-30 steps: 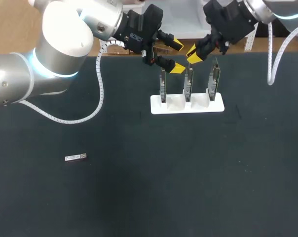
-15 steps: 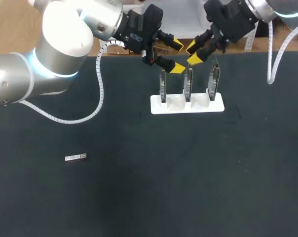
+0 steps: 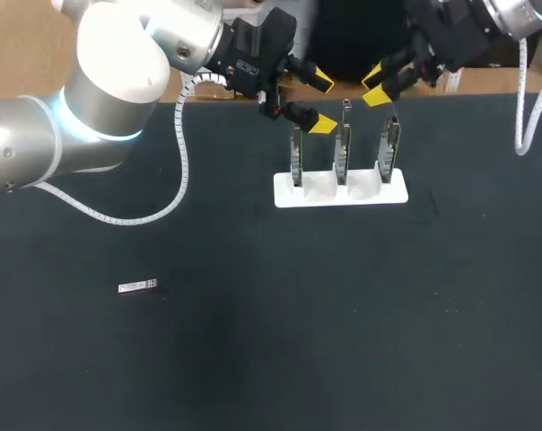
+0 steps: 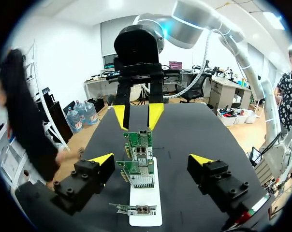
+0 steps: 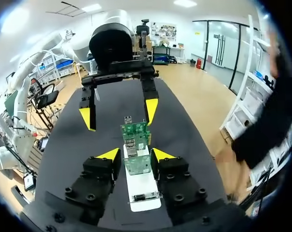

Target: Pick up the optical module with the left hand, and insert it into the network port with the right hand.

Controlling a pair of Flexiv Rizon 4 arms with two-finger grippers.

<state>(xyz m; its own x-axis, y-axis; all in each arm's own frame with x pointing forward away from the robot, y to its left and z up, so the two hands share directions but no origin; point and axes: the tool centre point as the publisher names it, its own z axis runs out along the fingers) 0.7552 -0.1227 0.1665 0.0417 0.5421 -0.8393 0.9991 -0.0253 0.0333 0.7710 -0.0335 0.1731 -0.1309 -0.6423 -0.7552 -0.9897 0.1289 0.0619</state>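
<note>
Starting with the left pincer [image 3: 318, 101]: spread wide, gripping nothing, hanging above the left end of a row of three network cards [image 3: 342, 154] at the far edge of the surface [image 3: 343, 314]. From its own wrist view, yellow tips out on either side of the row, well clear of the boards, no contact anywhere.

Over to the right pincer [image 3: 376, 86]: apart too, with a narrower gap and nothing clamped, up above the right end of the same row. From the right wrist view, green board lined up in the gap between the tips but sitting lower down, not touched. Both pincers facing each other across the cards, near but not touching.

Underneath, a white rack [image 3: 340, 191] holding the three cards upright side by side, with ports [image 4: 138, 210] showing on the metal bracket of the card nearest the left pincer.

Further out, way off at the near left of the surface: the optical module [image 3: 137, 286], lying flat, well apart from both pincers and the rack.
</note>
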